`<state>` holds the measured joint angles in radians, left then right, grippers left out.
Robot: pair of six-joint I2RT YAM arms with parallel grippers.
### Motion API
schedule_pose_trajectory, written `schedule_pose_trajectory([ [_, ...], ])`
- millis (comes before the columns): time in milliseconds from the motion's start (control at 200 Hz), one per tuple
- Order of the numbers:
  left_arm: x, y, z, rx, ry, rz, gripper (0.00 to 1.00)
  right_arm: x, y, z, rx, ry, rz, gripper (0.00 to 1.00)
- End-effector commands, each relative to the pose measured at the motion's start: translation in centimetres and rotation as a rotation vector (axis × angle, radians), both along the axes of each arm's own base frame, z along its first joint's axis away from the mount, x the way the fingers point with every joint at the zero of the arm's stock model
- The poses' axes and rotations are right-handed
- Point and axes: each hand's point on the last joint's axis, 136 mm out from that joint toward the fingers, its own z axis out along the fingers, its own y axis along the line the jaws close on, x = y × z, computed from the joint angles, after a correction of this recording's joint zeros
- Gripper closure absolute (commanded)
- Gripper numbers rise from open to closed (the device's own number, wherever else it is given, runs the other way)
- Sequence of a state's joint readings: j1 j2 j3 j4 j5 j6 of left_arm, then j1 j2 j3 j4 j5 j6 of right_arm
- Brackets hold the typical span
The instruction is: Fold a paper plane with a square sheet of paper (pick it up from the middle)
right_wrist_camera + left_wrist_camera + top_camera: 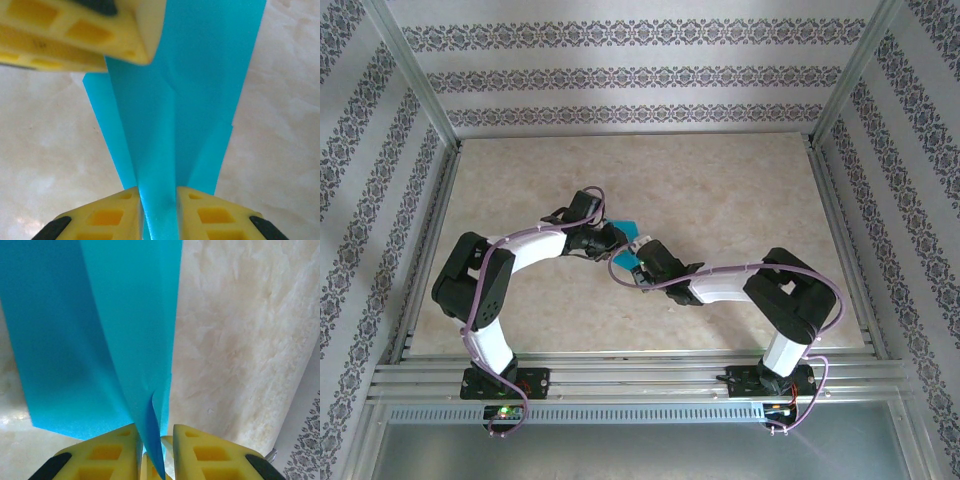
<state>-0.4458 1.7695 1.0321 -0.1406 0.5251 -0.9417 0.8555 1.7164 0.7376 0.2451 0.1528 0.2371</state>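
The left gripper (155, 432) stands a slit open. A fold of the sheet of paper (100, 340) rises between its fingers, with a sliver of gap at the right one (not pinched). The right gripper (158, 192) is slightly open and closing around a ridge of the sheet, whose straight edges run ahead to the left gripper's finger. Beyond and beside both tools the table (720, 190) lies bare out to its edges.
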Motion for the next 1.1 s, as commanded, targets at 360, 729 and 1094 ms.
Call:
schedule_pose_trajectory([
  [360, 0.0, 0.8, -0.2, 0.061, 0.01, -0.029, 0.68, -1.1, 1.3, 0.5, 0.106, 0.056, 0.036, 0.83],
  [729, 1.3, 6.6, 3.1, 0.071, -0.092, 0.125, 0.49, -2.3, 2.3, 0.2, 0.344, 0.253, 0.021, 0.86],
  [1094, -1.2, 4.1, 2.3, -0.096, -0.143, 0.066, 0.56, -2.7, 2.6, 0.4, 0.563, 0.429, 0.009, 0.85],
])
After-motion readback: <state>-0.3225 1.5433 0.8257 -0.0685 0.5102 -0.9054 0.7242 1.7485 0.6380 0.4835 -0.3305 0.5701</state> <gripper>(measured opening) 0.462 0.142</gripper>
